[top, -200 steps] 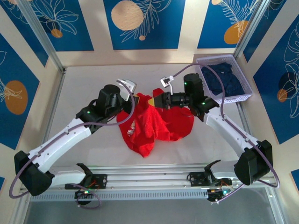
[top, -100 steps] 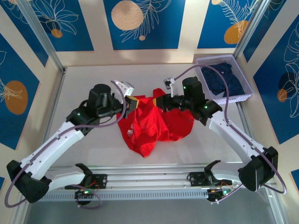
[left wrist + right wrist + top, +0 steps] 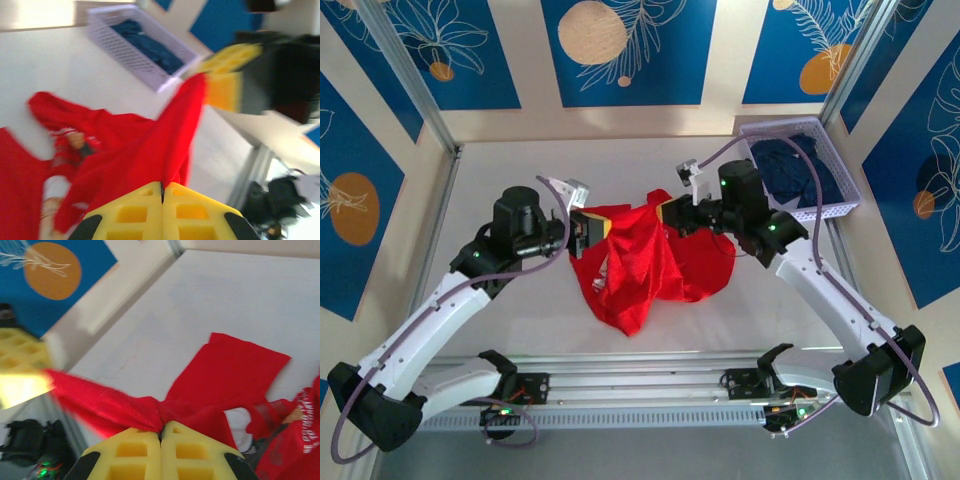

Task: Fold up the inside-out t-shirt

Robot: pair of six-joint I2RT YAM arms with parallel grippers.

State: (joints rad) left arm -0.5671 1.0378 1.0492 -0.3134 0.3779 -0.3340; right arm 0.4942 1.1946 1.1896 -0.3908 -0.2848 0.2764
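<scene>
The inside-out t-shirt (image 3: 645,262) is bright red and hangs bunched over the middle of the table, its top edge stretched between both grippers. My left gripper (image 3: 588,226) is shut on the shirt's left end; red cloth (image 3: 150,150) runs out from between its yellow fingers (image 3: 131,212). My right gripper (image 3: 672,213) is shut on the right end, with cloth (image 3: 125,407) pinched between its pads. A printed patch with white lettering (image 3: 306,432) shows on the crumpled lower part. The opposite gripper's yellow fingers (image 3: 227,75) appear at the far end of the taut cloth.
A lavender basket (image 3: 830,170) holding dark navy clothing (image 3: 798,165) stands at the back right of the white table (image 3: 500,180). The same basket (image 3: 120,42) shows beyond the shirt in the left wrist view. A metal rail (image 3: 650,380) runs along the near edge.
My left gripper has closed on the shirt and moved slightly toward the near edge; the right gripper moved slightly right and back. The shirt's top edge is now stretched wider between them.
</scene>
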